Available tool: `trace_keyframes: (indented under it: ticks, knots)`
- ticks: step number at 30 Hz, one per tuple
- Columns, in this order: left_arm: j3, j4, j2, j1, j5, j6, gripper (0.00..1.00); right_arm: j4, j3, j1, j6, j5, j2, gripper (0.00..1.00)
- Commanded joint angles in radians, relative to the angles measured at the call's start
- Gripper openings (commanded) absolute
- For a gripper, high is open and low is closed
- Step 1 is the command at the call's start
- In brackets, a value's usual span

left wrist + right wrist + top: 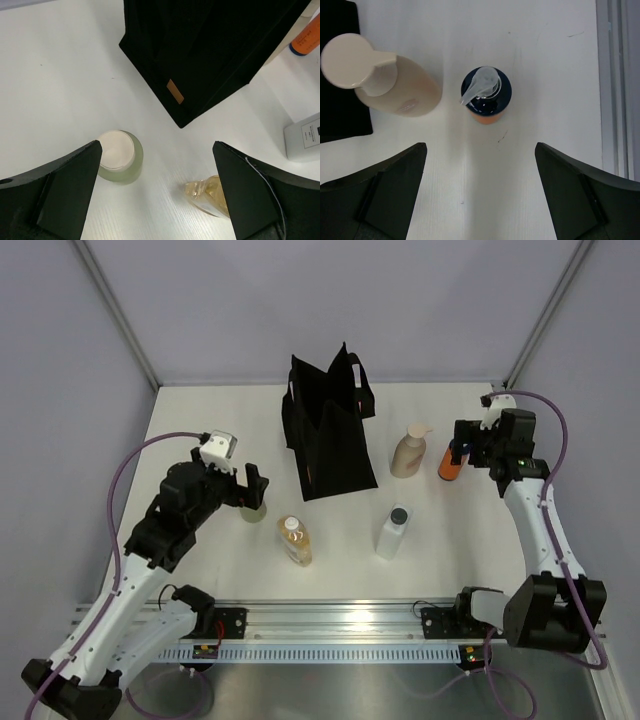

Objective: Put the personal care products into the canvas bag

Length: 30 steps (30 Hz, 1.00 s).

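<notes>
The black canvas bag (330, 430) stands upright at the back middle of the table. My left gripper (253, 486) is open and empty, just above the pale olive bottle (253, 512). In the left wrist view the olive bottle (120, 155) stands by the left finger, and the amber bottle (207, 192) stands by the right one. My right gripper (463, 445) is open and empty over the orange bottle with blue top (486, 92). The beige pump bottle (380, 75) stands left of it. A white bottle with black cap (393, 530) stands in the middle. The small blue-orange bottle is in view.
The amber bottle (295, 540) stands upright near the front middle. The bag (210, 45) fills the top of the left wrist view. A metal rail (330, 625) runs along the near edge. Grey walls close in the back and sides.
</notes>
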Motion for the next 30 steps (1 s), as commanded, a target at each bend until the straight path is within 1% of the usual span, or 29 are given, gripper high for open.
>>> trace_keyframes:
  ticks: [1,6,15,18,22,30]
  knots:
    - [-0.001,0.018,-0.012,0.004,-0.061,0.031,0.99,0.114,0.035,0.003,0.005,0.083,0.107,0.99]
    - [-0.004,0.015,-0.014,0.004,-0.068,0.031,0.99,0.168,0.058,0.003,0.070,0.101,0.208,0.99]
    - [-0.004,0.012,0.000,0.004,-0.075,0.033,0.99,0.245,0.092,0.003,0.074,0.040,0.314,0.99]
    - [-0.005,0.010,0.000,0.004,-0.081,0.033,0.99,0.243,0.107,0.003,0.085,0.023,0.353,0.99]
    - [-0.005,0.010,0.000,0.004,-0.087,0.034,0.99,0.237,0.125,0.003,0.091,0.020,0.397,0.97]
    - [-0.005,0.009,0.006,0.003,-0.088,0.036,0.99,0.242,0.136,0.003,0.102,0.006,0.431,0.89]
